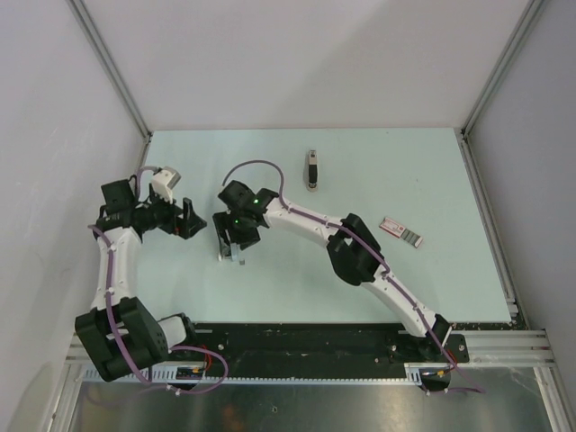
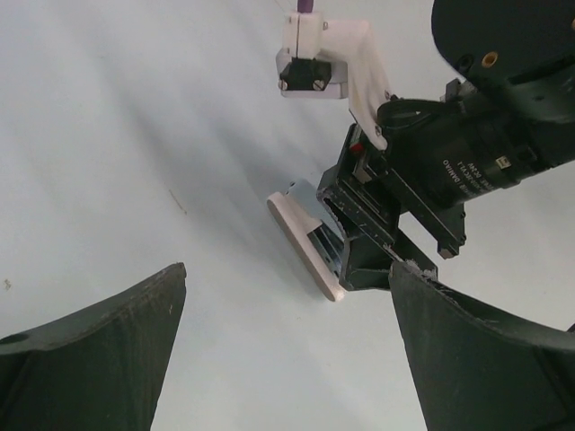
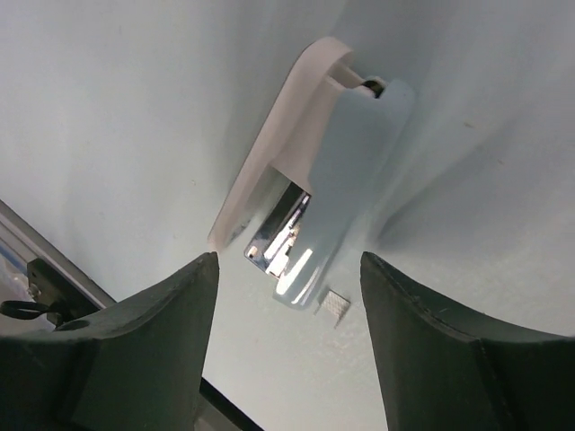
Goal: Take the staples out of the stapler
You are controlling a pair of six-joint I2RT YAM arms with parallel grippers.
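1. Pale green table point(image 1: 270, 292) under everything.
2. Nearby at the left, left gripper point(image 1: 192, 220) released, fingers wide apart and empty.
3. Left of centre, right gripper point(image 1: 232, 245) also released, fingers on either side of the stapler's front end, not pinching it.
4. White and pale-blue stapler point(image 3: 332, 153) with chrome magazine, lying on the table.
5. Well apart at the far middle, dark grey and black bar point(image 1: 311, 169) with silvery strip.
6. Towards the right, flat pink-and-white labelled box point(image 1: 400, 231).
7. Tiny grey metal staples point(image 3: 335, 305) on the table, just beside the chrome tip.
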